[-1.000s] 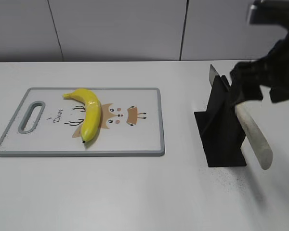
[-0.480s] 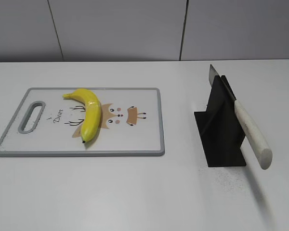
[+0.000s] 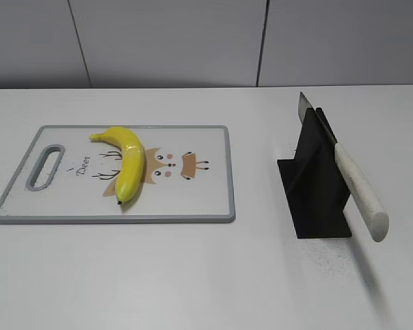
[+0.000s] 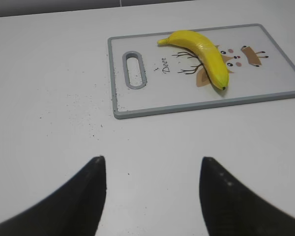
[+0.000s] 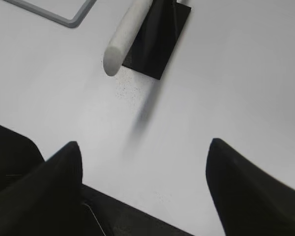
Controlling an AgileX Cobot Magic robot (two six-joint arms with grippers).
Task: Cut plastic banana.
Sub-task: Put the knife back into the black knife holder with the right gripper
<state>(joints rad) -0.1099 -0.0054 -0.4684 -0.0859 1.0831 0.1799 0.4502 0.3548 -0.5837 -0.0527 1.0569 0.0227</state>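
The plastic banana (image 3: 126,160) lies whole on the white cutting board (image 3: 193,199), left of its middle; it also shows in the left wrist view (image 4: 206,53). A knife with a white handle (image 3: 361,192) rests slanted in a black stand (image 3: 316,189); the right wrist view shows the handle (image 5: 125,34) and the stand (image 5: 157,44). My left gripper (image 4: 151,162) is open and empty over bare table, near side of the board. My right gripper (image 5: 145,145) is open and empty, well back from the knife handle. Neither gripper shows in the exterior view.
The cutting board (image 4: 152,105) has a grey rim, a handle slot (image 4: 134,70) and a deer print. The white table (image 3: 206,275) lies below a grey panelled wall. A dark edge crosses the bottom of the right wrist view (image 5: 137,219).
One second ago my right arm was over the knife and stand at the right of the exterior view. It has since drawn out of that view. The knife, the stand and the banana have not moved.
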